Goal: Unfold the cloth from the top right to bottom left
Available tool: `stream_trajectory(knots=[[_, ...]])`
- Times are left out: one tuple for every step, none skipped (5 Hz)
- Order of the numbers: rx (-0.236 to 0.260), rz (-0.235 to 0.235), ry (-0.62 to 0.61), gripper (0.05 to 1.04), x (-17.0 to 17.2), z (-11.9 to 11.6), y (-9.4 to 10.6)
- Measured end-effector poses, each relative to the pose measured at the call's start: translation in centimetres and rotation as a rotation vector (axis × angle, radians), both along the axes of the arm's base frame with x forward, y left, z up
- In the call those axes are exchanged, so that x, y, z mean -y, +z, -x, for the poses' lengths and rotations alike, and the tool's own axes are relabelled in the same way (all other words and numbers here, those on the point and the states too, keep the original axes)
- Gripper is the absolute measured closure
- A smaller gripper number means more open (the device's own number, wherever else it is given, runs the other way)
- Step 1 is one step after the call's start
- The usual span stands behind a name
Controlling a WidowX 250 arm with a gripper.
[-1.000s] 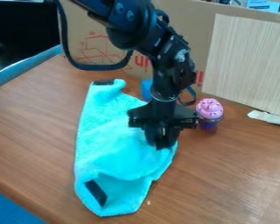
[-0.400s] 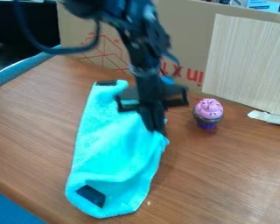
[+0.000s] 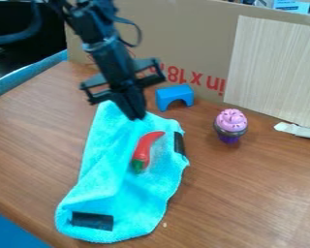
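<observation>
Gap between blue arch (image 3: pixel 174 91) and cupcake (image 3: pixel 231 121), cardboard (image 3: pixel 177 38) behind

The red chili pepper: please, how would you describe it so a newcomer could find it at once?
On the wooden table lies a turquoise cloth. On it, below the gripper in the picture, rests the curved red chili pepper, green at its near end. Unlike the toy cupcake and blue arch block, it lies on cloth.

Black jointed robot arm (image 3: pixel 109 51), slender segments.
Above black angular gripper (image 3: pixel 137 117): thin dark looping cable (image 3: pixel 140 36). Flanking it: open black bracket-like frames (image 3: pixel 154 78).
</observation>
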State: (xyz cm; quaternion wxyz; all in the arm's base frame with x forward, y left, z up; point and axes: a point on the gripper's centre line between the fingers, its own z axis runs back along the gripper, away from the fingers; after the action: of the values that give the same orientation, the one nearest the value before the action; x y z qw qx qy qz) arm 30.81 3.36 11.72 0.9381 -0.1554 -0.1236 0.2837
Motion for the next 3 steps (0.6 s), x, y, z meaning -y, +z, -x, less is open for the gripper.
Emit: stream_trajectory(knots=[[-0.049,-0.004,-0.026,1.025,-1.9,1.2,-0.7],[-0.144,-0.033,-0.017,1.025,-5.0,3.0,-2.8],[-0.242,-0.064,-0.007,1.025,-7.2,4.4,-3.9]])
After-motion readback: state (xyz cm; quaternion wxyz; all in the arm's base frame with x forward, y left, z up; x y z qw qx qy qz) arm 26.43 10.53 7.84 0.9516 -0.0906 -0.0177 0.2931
